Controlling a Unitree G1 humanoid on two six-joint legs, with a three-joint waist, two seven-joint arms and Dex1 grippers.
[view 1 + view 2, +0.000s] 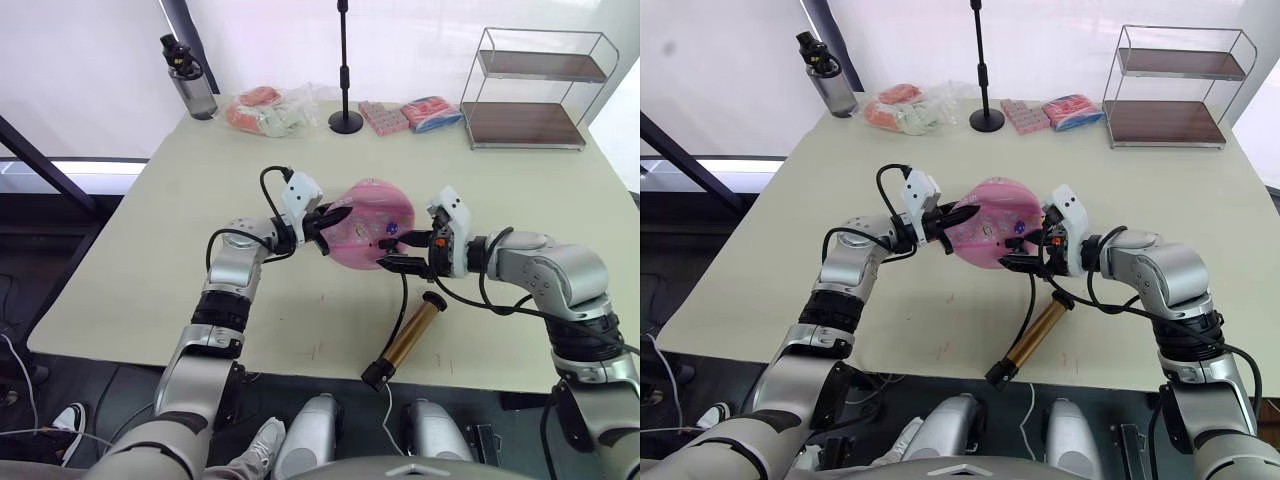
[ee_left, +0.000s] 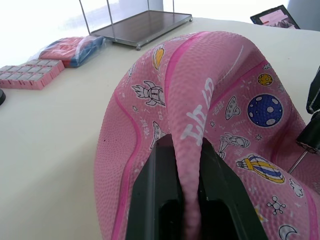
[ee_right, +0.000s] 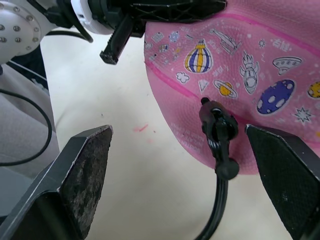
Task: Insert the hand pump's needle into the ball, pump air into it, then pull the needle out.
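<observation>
The ball (image 1: 372,222) is pink with cartoon prints, limp and creased, held a little above the table's middle. My left gripper (image 1: 333,216) is shut on a raised fold of the ball (image 2: 225,100), pinching it between both fingers (image 2: 160,190). My right gripper (image 3: 177,131) stands open at the ball's right side. Between its spread fingers sits the hose's black fitting (image 3: 217,130), untouched by either. The needle (image 2: 300,161) runs from the fitting to the ball's skin; its depth is unclear. The bronze hand pump (image 1: 412,333) lies near the table's front edge, and its hose (image 1: 404,295) rises to the fitting.
At the back of the table stand a water bottle (image 1: 190,85), a plastic bag of pink items (image 1: 265,110), a black stand pole (image 1: 345,70), pink packets (image 1: 383,116) and a red-blue packet (image 1: 432,112). A wire shelf (image 1: 535,90) occupies the back right corner.
</observation>
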